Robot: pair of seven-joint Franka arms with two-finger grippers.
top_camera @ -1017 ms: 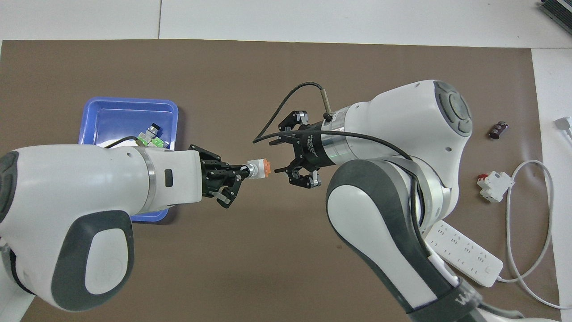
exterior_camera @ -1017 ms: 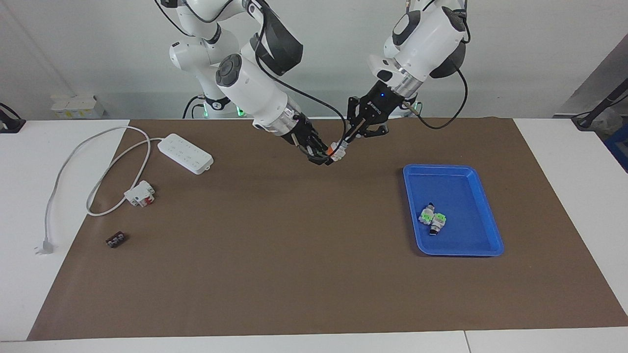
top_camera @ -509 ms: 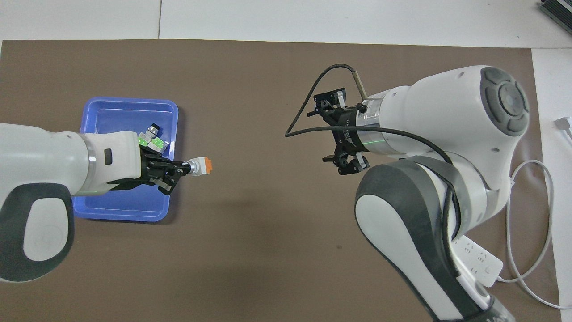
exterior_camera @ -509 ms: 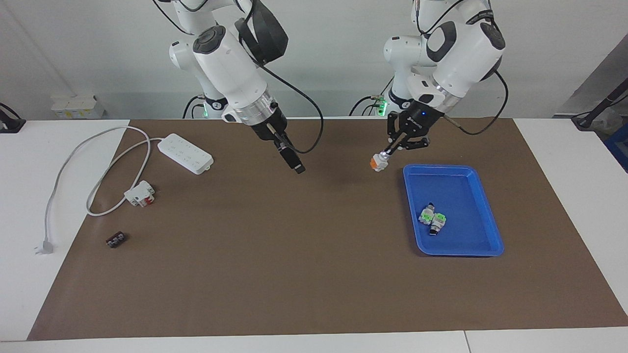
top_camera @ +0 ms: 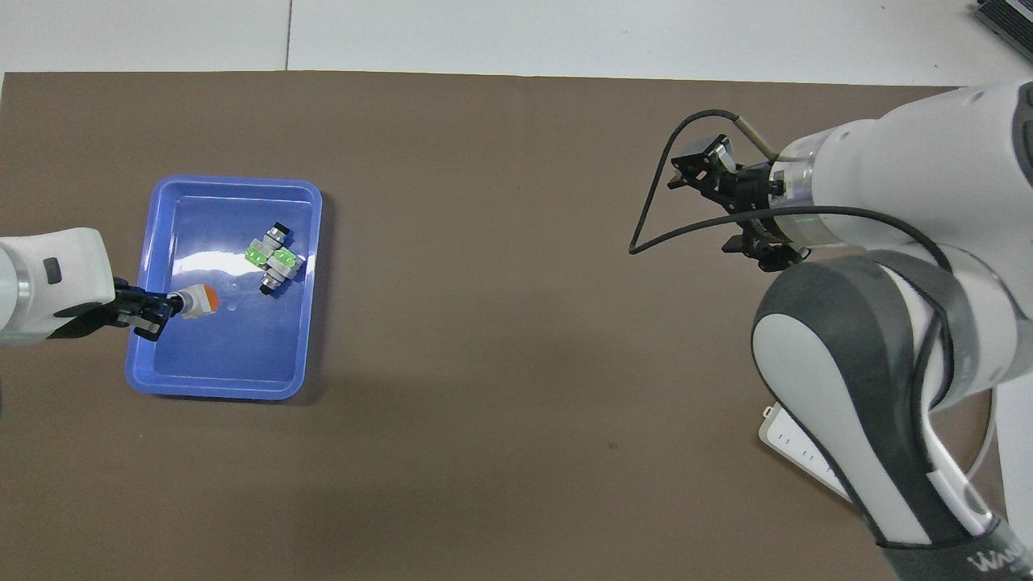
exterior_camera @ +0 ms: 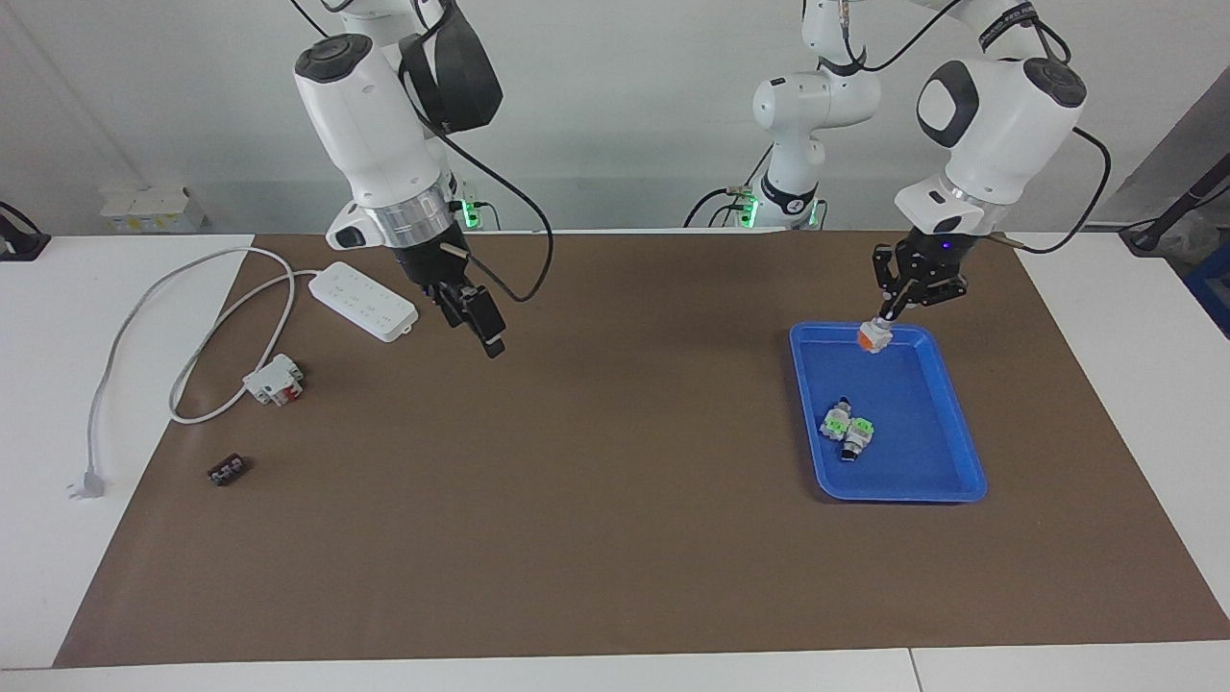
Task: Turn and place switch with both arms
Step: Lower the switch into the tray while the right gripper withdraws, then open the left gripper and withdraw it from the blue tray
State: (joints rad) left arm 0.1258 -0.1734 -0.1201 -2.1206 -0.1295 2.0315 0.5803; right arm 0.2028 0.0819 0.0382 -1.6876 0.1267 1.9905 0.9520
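Switch (exterior_camera: 870, 335) in its grip by the knob end, orange face showing, the left gripper (exterior_camera: 889, 314) hangs on a bent arm over the blue tray's (exterior_camera: 961, 452) left side. Two green switches (exterior_camera: 846, 429) lie together in the tray. Toward the other end, the right gripper (exterior_camera: 480, 327) points down over the brown mat (exterior_camera: 577, 481) beside the power strip (exterior_camera: 364, 300), jaws apart and holding nothing.
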